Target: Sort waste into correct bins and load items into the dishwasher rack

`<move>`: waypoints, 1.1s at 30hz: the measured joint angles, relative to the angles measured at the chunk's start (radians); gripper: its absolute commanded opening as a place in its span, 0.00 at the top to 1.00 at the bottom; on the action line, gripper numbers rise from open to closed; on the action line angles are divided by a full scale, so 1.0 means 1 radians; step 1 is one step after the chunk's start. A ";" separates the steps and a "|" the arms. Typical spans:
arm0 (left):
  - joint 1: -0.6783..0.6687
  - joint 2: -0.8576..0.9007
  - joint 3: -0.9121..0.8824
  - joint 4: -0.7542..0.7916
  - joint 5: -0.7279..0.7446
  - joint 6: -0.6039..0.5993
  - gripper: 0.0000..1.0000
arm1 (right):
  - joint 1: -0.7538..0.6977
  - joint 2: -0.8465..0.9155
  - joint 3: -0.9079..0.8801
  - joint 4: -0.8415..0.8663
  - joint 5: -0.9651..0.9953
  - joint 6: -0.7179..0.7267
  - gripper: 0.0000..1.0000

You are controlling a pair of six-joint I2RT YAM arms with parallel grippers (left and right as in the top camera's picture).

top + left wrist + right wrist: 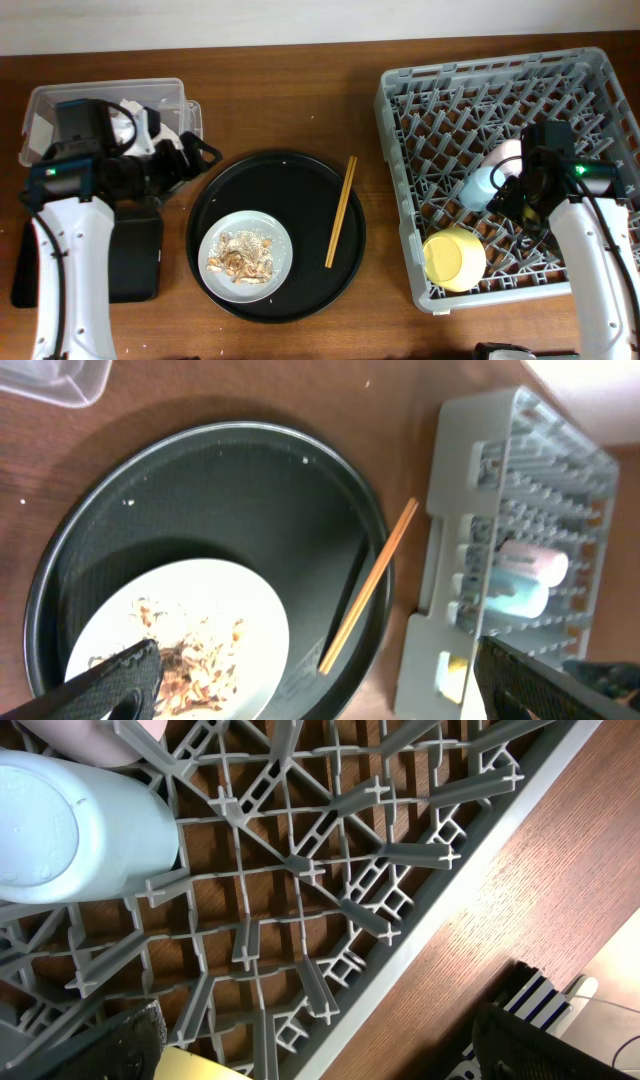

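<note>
The grey dishwasher rack (560, 90) holds a pink cup (507, 152), a light-blue cup (478, 188) and a yellow bowl (453, 257). My right gripper (512, 196) is open and empty over the rack, beside the blue cup (70, 830). A round white plate (272, 232) with flaky food scraps (240, 257) and wooden chopsticks (340, 212) lie on the round black tray. My left gripper (195, 157) is open and empty between the clear box (105, 92) and the round tray, looking at the plate (255, 600) and chopsticks (370, 585). The snack wrapper is out of view.
The large round black tray (300, 175) sits at the table's middle. The shallow black rectangular tray (135, 255) lies at the left under my left arm. Something white (133, 104) lies in the clear box, partly hidden by the arm.
</note>
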 measured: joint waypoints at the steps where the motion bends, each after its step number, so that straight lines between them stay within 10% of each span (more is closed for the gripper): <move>1: -0.024 0.000 0.000 -0.004 -0.018 0.000 0.01 | 0.000 0.000 0.000 0.000 0.000 0.000 0.01; 33: -0.359 0.279 0.000 0.140 -0.360 0.011 0.01 | 0.000 0.000 0.000 0.000 0.000 0.001 0.01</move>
